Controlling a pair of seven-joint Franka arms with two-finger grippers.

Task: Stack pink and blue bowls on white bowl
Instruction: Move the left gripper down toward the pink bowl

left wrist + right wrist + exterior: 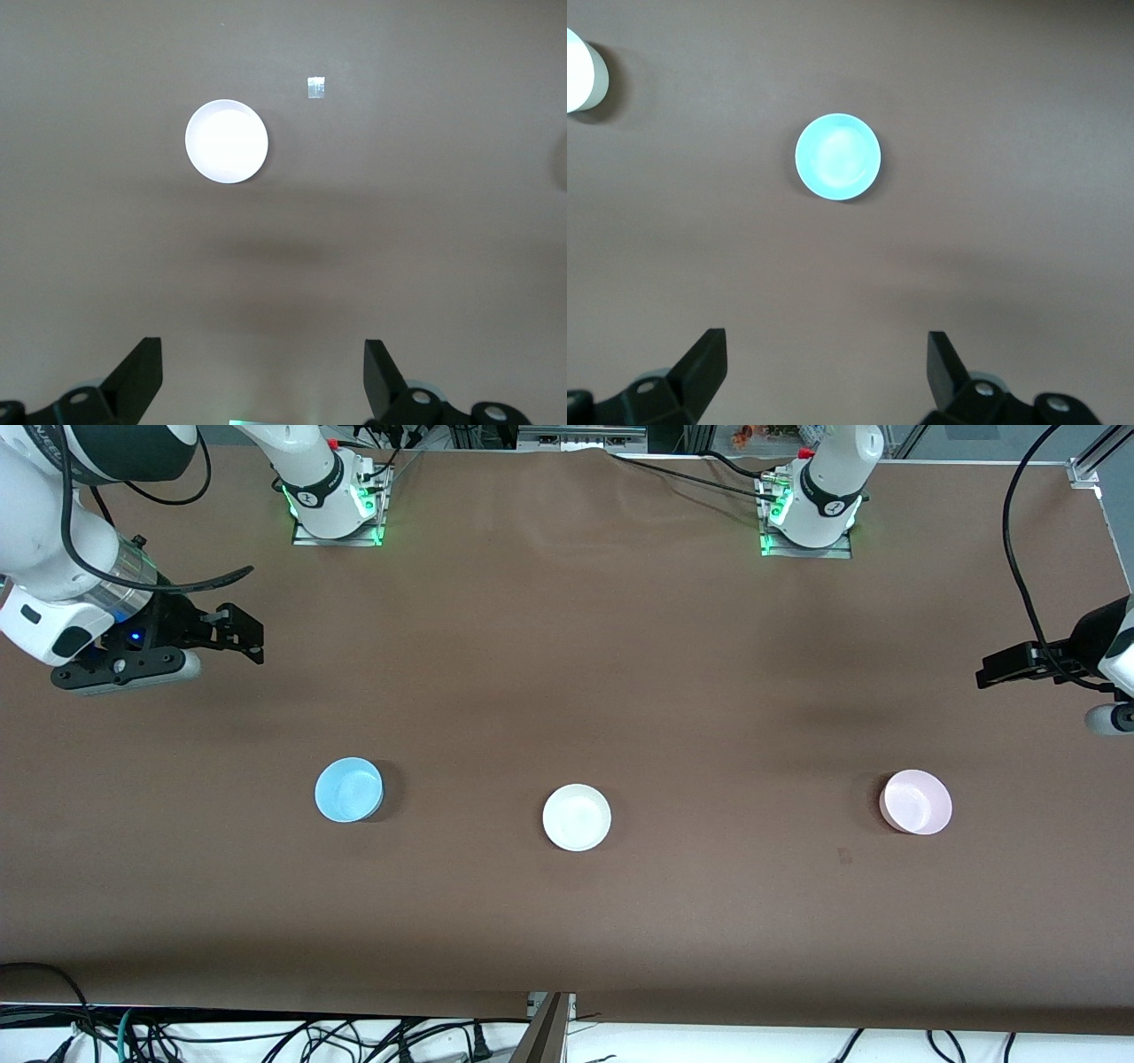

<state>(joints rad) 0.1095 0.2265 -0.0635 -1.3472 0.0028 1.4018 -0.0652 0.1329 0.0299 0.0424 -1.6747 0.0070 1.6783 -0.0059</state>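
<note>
Right gripper (232, 636): wide open, empty, over bare table at right arm's end | blue bowl (349, 789) | white bowl (577, 817) between | pink bowl (916, 802) | left gripper (1001, 668): wide open, empty, over left arm's end.

A brown counter (567, 646) carries three bowls standing upright and well apart in a row: the blue bowl (349, 789) toward the right arm's end, the white bowl (577, 817) between, the pink bowl (916, 802) toward the left arm's end.
</note>
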